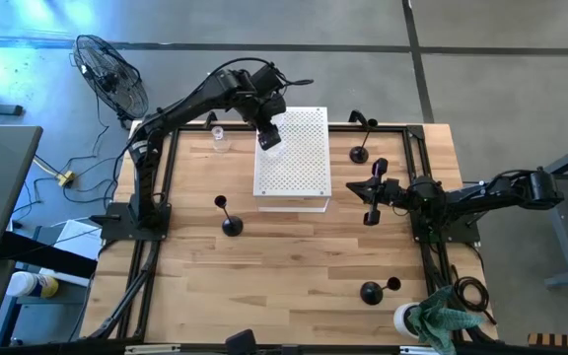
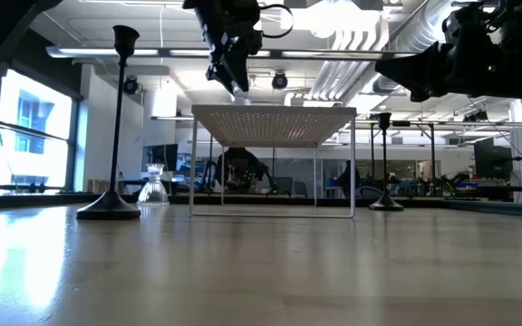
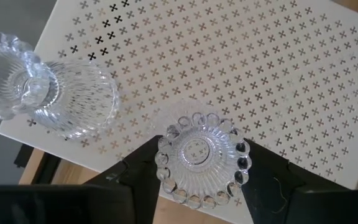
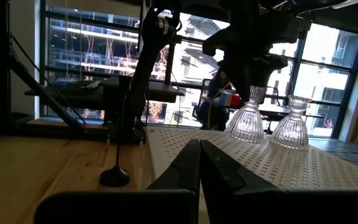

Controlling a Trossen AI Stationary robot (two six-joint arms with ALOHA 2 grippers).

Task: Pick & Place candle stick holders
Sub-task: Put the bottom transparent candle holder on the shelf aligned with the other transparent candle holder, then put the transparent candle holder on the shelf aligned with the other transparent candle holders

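A white perforated board stands on thin legs at mid-table. My left gripper hangs over the board's far left corner, open around a clear glass candle stick holder. A second glass holder stands on its base on the board beside it. A third stands on the table left of the board. Black holders with domed bases stand on the table at the left, the far right and the near right. My right gripper is shut on nothing, right of the board. My left gripper has the glass holder's beaded top rim between its two fingers, one on each side. The fingers come from above, slanting down. The holder stands upright with its flared base on the board.
A floor fan stands beyond the table's far left corner. A green cloth and a white cup lie at the near right corner. Black frame rails run along the table's left and right sides. Bare wood lies in front of the board.
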